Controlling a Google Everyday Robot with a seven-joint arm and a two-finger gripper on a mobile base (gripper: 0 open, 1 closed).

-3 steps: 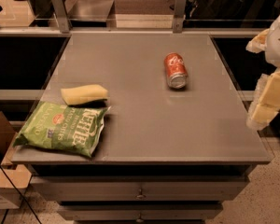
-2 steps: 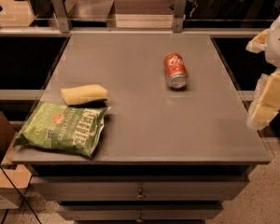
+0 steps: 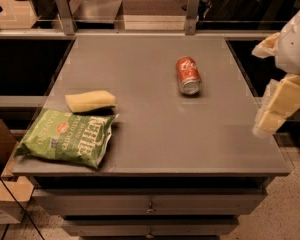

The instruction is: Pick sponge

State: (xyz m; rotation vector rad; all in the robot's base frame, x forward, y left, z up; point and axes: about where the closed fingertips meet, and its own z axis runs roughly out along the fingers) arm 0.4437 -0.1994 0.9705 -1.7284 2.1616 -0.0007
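The pale yellow, soft rectangular foam sponge point(image 3: 90, 101) lies flat on the left side of the grey, flat-topped table point(image 3: 155, 139), a little above the middle height of the frame. Its long side runs roughly left to right, with the right end tipped slightly upward in the picture. Its corners and edges are rounded, its surface is plain and unmarked, and its near side casts a thin dark shadow on the tabletop. Just below it, at the lower left of the table, lies the green crinkly chip bag point(image 3: 67, 136) with white lettering; the bag's upper edge is just beside the sponge's lower edge, and whether the two touch cannot be told. Well apart, right of centre and higher in the frame, a red aluminium soda can point(image 3: 188, 75) lies on its side with its silver end facing the viewer. The robot's gripper point(image 3: 262, 86), with a white body and pale yellow segmented fingers point(image 3: 280, 101), hangs at the right edge of the frame, past the table's right rim and far from the sponge. Its fingers stand apart with nothing between them. Grey drawer fronts point(image 3: 150, 204) show under the tabletop.
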